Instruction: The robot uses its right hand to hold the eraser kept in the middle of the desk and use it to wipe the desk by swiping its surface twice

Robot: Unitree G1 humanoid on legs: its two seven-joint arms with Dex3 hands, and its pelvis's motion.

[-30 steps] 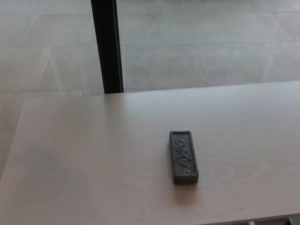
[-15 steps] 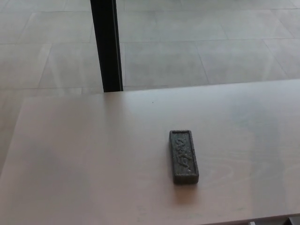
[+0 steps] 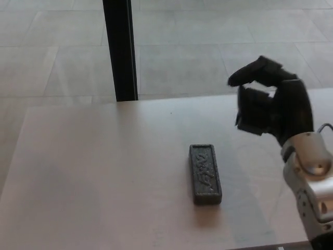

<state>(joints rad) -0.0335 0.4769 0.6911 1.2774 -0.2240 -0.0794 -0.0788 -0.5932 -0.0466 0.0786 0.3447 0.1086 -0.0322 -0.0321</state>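
Observation:
A dark grey rectangular eraser (image 3: 205, 173) lies flat on the pale wooden desk (image 3: 104, 166), long side running away from me, a little right of the middle. My right hand (image 3: 270, 101) hangs above the desk, to the right of the eraser and farther back, not touching it. Its black fingers are curled nearly shut, holding nothing. The silver forearm (image 3: 312, 187) rises from the bottom right corner. My left hand does not show.
A black vertical post (image 3: 120, 49) stands behind the desk's far edge at left of centre. Beyond it lies a grey tiled floor (image 3: 208, 47). The desk's left edge runs diagonally at the left of the picture.
My right hand and forearm have come into the picture from the bottom right and risen above the desk. The eraser has stayed where it was.

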